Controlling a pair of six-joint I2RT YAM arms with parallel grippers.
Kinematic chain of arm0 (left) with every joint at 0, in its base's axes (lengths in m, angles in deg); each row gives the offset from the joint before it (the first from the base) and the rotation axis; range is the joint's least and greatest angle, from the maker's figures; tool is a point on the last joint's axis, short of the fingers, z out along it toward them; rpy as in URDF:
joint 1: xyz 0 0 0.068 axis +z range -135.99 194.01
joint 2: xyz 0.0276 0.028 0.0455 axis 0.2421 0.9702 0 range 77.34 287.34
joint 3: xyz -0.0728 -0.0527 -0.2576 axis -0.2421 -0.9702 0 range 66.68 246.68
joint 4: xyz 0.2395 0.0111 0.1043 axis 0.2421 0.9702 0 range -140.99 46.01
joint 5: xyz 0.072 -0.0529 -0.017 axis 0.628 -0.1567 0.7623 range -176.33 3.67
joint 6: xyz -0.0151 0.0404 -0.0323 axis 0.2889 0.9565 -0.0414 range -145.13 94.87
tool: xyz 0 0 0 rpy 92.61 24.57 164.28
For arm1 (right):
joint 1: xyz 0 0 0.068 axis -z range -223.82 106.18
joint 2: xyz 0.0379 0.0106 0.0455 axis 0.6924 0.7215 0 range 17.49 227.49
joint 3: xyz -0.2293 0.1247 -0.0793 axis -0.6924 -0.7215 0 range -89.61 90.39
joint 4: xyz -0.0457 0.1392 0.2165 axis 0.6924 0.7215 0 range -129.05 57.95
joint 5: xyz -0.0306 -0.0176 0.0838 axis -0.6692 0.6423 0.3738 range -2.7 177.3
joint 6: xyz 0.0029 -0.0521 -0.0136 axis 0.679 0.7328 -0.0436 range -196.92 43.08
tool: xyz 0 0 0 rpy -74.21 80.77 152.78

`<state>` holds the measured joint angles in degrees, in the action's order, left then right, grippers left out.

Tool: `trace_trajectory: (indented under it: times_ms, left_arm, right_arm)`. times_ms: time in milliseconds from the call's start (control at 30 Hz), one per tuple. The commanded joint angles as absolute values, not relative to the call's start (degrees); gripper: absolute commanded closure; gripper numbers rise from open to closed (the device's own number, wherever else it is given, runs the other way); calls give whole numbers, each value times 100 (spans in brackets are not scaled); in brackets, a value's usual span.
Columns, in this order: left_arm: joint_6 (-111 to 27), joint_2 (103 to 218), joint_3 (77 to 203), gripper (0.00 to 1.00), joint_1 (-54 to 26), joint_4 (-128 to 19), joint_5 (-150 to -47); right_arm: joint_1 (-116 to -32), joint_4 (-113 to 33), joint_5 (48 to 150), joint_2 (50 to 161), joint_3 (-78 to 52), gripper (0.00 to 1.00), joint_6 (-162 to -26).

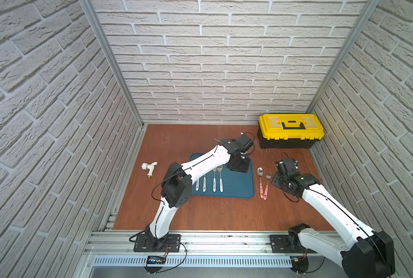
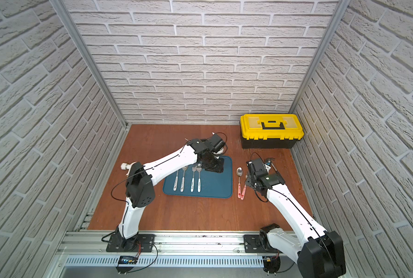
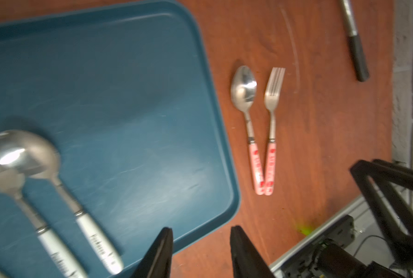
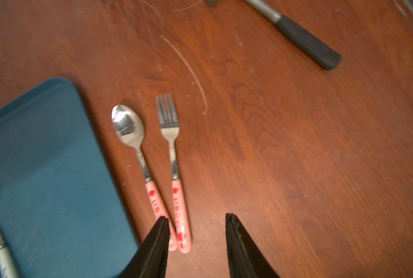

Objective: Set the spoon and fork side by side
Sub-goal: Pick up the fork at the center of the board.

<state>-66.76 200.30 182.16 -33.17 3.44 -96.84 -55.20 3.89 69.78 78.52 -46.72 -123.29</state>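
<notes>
Right wrist view: the right pincer (image 4: 196, 216) is released and empty over the bench (image 4: 297, 156). The pink-handled spoon (image 4: 141, 166) and pink-handled fork (image 4: 174, 168) lie just ahead of it, handle ends touching, heads slightly splayed.

Left wrist view: the left pincer (image 3: 200, 228) is released and empty at the edge of the blue tray (image 3: 104, 72).

Both top views: the pair lies side by side.

Judgement: placement appears unfinished; the right pincer has yet to adjust the fork.

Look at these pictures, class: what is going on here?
The pink-handled spoon and fork lie side by side on the wooden table, beside the blue tray, their handle ends about touching. The right gripper hovers open near those handles, holding nothing. The left gripper hangs open over the tray's edge; four white-handled pieces lie in a row on it.
</notes>
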Motion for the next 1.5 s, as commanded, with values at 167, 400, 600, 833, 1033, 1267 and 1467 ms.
trace_trajectory:
  times_ms: [167, 400, 600, 833, 1033, 1267, 1467]
  left_arm:
    - [-6685, 19740, 18008, 54, -3244, 884, -9384]
    - [-6674, 18000, 15845, 54, -2325, 261, -9241]
    - [-6530, 17161, 15039, 53, -1847, 251, -9172]
    - [-6499, 16872, 14686, 53, -1724, 153, -9231]
    - [-6486, 16676, 14436, 53, -1630, 64, -9299]
    - [-6474, 16595, 14321, 52, -1558, 32, -9350]
    - [-6451, 16603, 14306, 53, -1534, 25, -9367]
  right_arm:
    - [-5048, 156, 8444, 9016, -4588, 62, -11451]
    - [-5248, -127, 9033, 9358, -4868, 67, -11464]
    - [-5316, -62, 9112, 9172, -4881, 64, -11568]
    - [-5540, -39, 9013, 9725, -4818, 64, -11608]
    - [-5573, 72, 8817, 9713, -4808, 64, -11638]
    - [-5595, -49, 8801, 9979, -4839, 64, -11627]
    - [-5604, -84, 8719, 10112, -4859, 69, -11631]
